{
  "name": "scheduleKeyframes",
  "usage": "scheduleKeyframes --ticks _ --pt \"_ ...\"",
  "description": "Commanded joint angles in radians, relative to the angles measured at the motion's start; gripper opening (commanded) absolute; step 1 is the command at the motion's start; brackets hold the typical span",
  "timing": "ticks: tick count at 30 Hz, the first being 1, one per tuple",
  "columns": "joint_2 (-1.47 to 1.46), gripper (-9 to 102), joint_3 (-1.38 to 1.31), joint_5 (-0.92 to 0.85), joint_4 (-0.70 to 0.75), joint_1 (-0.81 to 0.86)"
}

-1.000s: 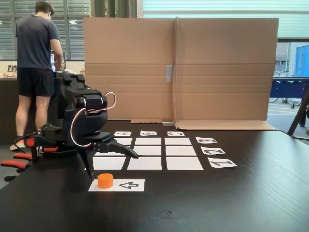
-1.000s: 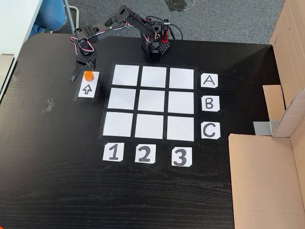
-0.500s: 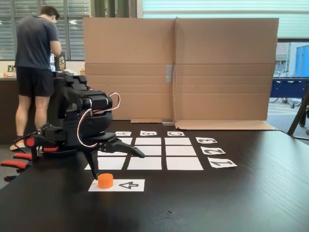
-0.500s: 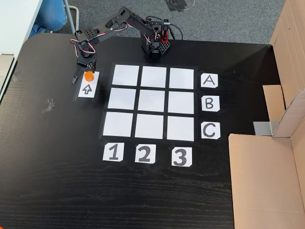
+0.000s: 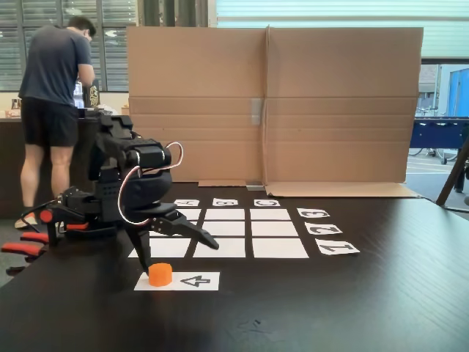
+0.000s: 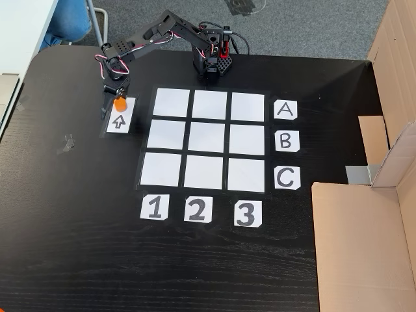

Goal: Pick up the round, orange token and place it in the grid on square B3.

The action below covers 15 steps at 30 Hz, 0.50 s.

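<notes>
One squat orange cylinder token (image 5: 160, 274) on matte paper arrow sheet (image 6: 119, 116); black pincer (image 5: 178, 252) spread wide beside it.

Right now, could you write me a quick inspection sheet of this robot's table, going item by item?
Surface: black table, dark wood grain, with a small scuff mark near its left edge in the top-down fixed view.
Job's things: orange token sits on the white arrow sheet; the grid is bare, square B3 included.
Clutter: nothing seen beyond the letter and number cards.
Gripper: gripper is open, low over the token, one finger beside it, the other spread away from the grid.
Cables: white and red wires loop along the arm.
Surroundings: cardboard screen behind the table; a person standing beyond the arm.
</notes>
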Motion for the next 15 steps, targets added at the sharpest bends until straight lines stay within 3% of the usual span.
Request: scheduleKeyframes --ticks 1,15 --pt "0.003 -1 -0.040 0.031 -0.023 -0.003" --pt "0.158 -1 0.038 -0.037 -0.049 -0.040"
